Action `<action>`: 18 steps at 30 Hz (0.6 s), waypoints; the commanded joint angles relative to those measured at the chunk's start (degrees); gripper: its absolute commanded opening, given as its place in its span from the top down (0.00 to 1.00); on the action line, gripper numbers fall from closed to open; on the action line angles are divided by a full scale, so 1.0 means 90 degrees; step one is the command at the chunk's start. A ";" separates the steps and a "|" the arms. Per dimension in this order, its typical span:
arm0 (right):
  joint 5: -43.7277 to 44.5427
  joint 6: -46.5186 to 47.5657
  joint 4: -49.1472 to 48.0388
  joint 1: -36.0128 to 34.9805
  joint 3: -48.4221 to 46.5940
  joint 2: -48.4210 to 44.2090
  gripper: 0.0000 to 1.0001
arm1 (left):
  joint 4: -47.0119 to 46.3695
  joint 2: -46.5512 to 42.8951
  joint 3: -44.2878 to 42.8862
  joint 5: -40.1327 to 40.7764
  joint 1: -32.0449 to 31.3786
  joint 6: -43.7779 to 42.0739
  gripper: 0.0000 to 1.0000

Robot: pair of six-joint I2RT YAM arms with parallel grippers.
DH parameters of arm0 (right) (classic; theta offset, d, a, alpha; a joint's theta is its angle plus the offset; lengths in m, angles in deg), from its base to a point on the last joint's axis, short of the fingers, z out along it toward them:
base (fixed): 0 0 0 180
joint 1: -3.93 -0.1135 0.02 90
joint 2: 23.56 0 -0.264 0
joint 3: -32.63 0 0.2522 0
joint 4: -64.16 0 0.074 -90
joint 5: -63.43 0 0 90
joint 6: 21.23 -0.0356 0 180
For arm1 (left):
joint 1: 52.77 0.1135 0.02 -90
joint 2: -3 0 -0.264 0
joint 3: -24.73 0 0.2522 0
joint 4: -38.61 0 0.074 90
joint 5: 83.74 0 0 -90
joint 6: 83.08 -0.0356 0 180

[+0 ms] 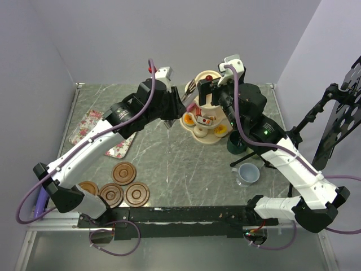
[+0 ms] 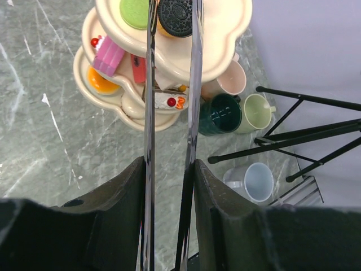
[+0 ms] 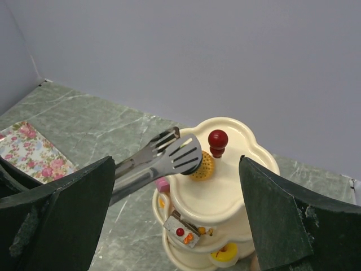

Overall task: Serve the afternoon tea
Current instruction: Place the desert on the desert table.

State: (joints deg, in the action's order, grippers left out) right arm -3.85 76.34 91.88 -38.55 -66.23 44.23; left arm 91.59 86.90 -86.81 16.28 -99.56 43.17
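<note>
Left gripper (image 2: 169,164) clamped on tongs (image 2: 192,84). Tongs enter from stand's (image 3: 248,141) 9 o'clock in top view, tips apart and empty by dark round cake (image 2: 176,17) at top tier. Right gripper (image 3: 176,164) spread wide, empty.

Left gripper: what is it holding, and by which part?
The left gripper holds the metal tongs by their two long arms, far back from the slotted tips.
</note>
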 commanded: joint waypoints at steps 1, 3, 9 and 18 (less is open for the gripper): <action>-0.0103 -0.0090 -0.0096 0.0042 -0.0310 0.0036 0.04 | -0.0442 0.0112 -0.0220 0.0029 -0.0182 0.0132 0.63; -0.0103 -0.0099 -0.0096 0.0032 -0.0310 0.0036 0.04 | -0.0549 0.0121 -0.0132 0.0000 -0.0222 0.0142 0.62; -0.0142 -0.0138 -0.0047 0.0032 -0.0330 0.0075 0.04 | -0.0511 0.0238 -0.0190 0.0029 -0.0241 0.0084 0.54; -0.0151 -0.0129 -0.0008 0.0032 -0.0369 0.0105 0.04 | -0.0559 0.0180 -0.0093 0.0068 -0.0251 0.0064 0.47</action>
State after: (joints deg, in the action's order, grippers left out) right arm -5.06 75.68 92.60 -38.55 -66.43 45.26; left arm 89.58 89.11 -86.74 16.31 -101.50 43.81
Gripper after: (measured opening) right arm 0.960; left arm 0.536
